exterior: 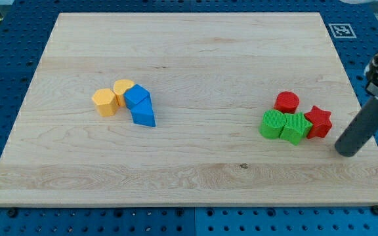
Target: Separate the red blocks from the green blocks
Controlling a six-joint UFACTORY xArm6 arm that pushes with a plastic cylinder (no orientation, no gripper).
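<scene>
A red round block [287, 101] and a red star block [318, 121] sit at the view's right on the wooden board. A green round block [272, 124] and a green block [296, 128] lie just below and between them, all touching in one cluster. My tip [346, 151] rests on the board to the right of and slightly below the red star, a short gap away.
Two yellow blocks [104, 101] [123, 90] and two blue blocks [137, 98] [144, 115] cluster at the view's left centre. The board's right edge [363, 118] runs close to my tip. A marker tag [341, 29] lies off the board at top right.
</scene>
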